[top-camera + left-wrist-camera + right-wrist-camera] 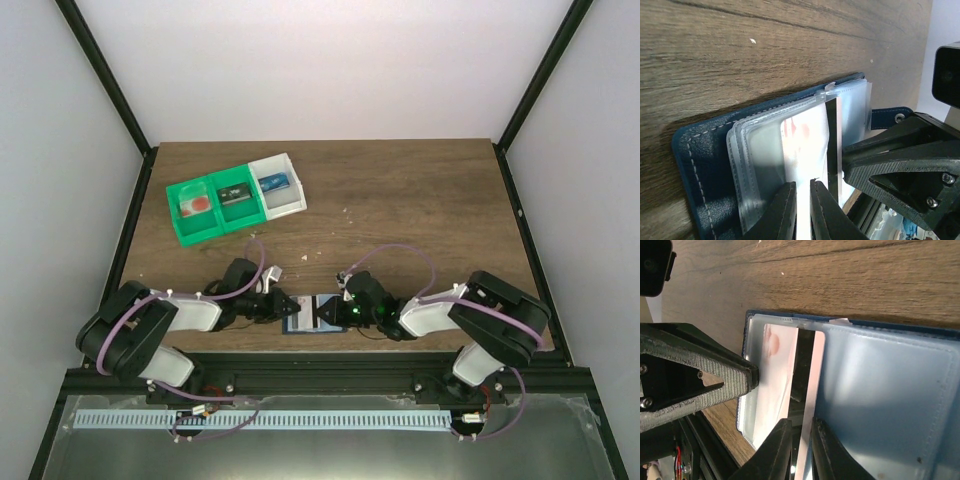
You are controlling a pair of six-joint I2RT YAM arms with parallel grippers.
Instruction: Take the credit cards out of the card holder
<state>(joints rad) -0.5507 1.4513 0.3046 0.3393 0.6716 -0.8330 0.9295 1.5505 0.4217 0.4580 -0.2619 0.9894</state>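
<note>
The blue card holder [303,326] lies open at the table's near edge between my grippers, its clear sleeves showing in the left wrist view [695,170] and right wrist view [890,405]. My left gripper [287,305] [801,183] is shut on a sleeve holding a pale credit card with red marks [807,145] [775,385]. My right gripper [338,312] [800,421] is opening by a second credit card [814,375], pale-edged with a dark stripe [832,140], at the holder's middle fold. Each gripper shows in the other's wrist view.
A green-and-white three-compartment tray [190,232] with small items stands at the back left. The metal rail of the table's near edge runs just in front of the holder. Bare wood lies beyond the holder.
</note>
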